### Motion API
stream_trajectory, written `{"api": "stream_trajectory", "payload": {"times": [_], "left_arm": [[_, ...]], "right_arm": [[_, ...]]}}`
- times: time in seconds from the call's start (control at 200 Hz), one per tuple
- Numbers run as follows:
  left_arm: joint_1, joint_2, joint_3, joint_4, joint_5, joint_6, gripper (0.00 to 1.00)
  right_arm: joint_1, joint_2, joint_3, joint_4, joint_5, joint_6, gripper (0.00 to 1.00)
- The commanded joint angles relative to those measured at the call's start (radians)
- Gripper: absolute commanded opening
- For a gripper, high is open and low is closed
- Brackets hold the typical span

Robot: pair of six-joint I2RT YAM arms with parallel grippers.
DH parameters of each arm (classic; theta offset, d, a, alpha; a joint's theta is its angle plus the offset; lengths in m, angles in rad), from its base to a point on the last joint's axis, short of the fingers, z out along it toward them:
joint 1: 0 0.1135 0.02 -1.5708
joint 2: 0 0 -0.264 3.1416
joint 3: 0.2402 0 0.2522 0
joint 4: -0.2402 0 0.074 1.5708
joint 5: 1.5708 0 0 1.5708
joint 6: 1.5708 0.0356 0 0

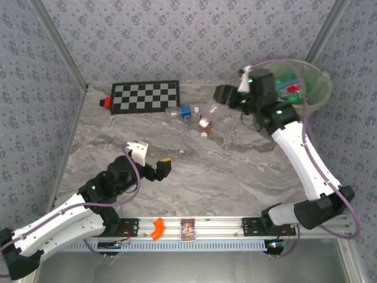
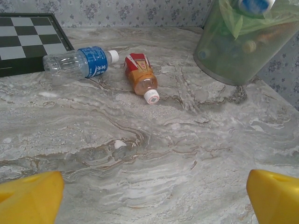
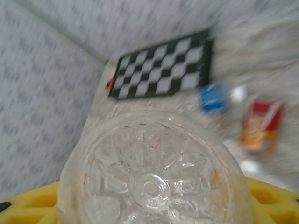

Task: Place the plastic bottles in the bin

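A clear bottle (image 3: 152, 182) shows its ribbed base, with my right gripper (image 3: 152, 203) shut on it between yellow fingers (image 3: 32, 200). That gripper (image 1: 225, 96) hangs above the table's far side, just left of the bin (image 1: 321, 88). The pale-green bin (image 2: 219, 60) holds green and blue-labelled bottles. On the marble lie a clear bottle with a blue label (image 2: 77, 63) (image 1: 182, 111) and an orange-brown bottle with a red label (image 2: 139, 74) (image 1: 204, 125). My left gripper (image 2: 154, 196) (image 1: 159, 170) stands wide open over bare marble, well short of both.
A black-and-white checkerboard (image 1: 145, 96) (image 2: 28, 42) lies at the far left with a small red block (image 1: 105, 102) at its left end. Patterned walls close in the table on three sides. The right wrist view is smeared by motion.
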Motion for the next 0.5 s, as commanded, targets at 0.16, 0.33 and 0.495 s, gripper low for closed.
{"api": "stream_trajectory", "payload": {"times": [0.16, 0.33, 0.495], "left_arm": [[-0.002, 0.052, 0.062, 0.077, 0.031, 0.001, 1.0], [-0.001, 0.128, 0.1, 0.076, 0.052, -0.005, 1.0], [0.001, 0.145, 0.1, 0.102, 0.077, -0.016, 1.0]], "right_arm": [[-0.27, -0.078, 0.128, -0.104, 0.187, -0.043, 0.6], [-0.433, -0.091, 0.163, -0.071, 0.305, -0.086, 0.59], [-0.544, -0.063, 0.178, -0.032, 0.404, -0.093, 0.58]]}}
